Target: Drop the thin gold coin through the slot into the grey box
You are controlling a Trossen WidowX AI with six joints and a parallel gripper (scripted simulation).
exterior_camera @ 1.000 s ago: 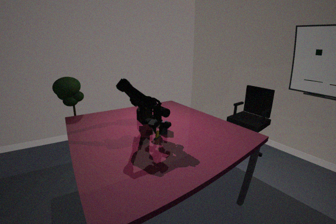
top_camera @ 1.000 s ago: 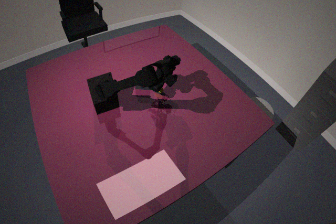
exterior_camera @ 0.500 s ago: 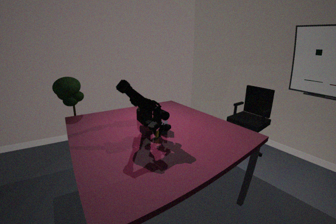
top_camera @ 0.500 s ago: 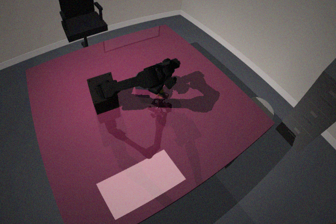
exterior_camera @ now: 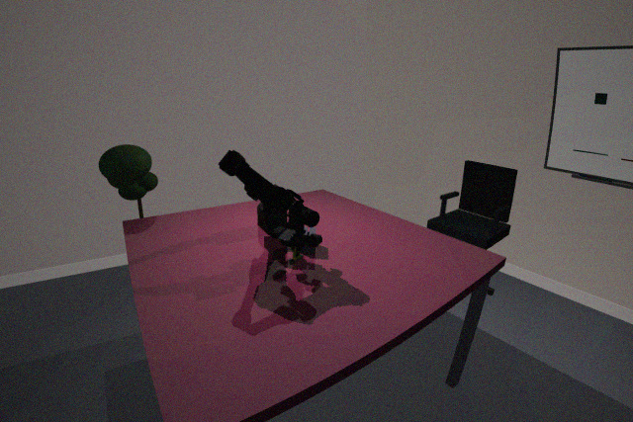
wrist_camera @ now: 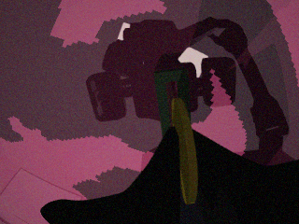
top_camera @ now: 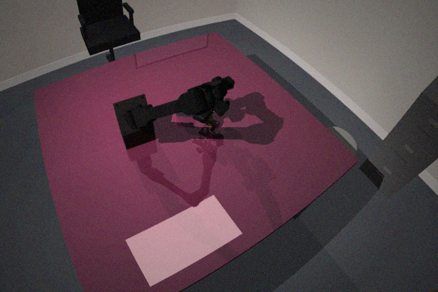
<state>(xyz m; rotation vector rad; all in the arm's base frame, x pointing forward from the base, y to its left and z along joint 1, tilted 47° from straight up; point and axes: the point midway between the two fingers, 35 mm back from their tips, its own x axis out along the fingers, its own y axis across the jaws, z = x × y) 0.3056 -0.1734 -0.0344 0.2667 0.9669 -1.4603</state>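
coin [wrist_camera: 185, 154] in tool [wrist_camera: 177, 133] (nearly shut)

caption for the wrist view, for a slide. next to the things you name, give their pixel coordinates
Black gripper fingers closed on the gold coin [wrist_camera: 186, 159], the dark-green holder [wrist_camera: 161, 89] just beyond, shadows across the pink tabletop [wrist_camera: 84, 151]

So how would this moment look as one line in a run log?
gripper: shut on coin | holder: at coin's edge | drop: not done

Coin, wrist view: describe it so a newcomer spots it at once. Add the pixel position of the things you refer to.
Find the black gripper [wrist_camera: 177, 133] along the bottom. Between its closed fingers, the coin [wrist_camera: 187, 161] stands on edge, rising toward the dark-green holder [wrist_camera: 160, 100]. It is the only yellow thing there, a narrow upright strip.
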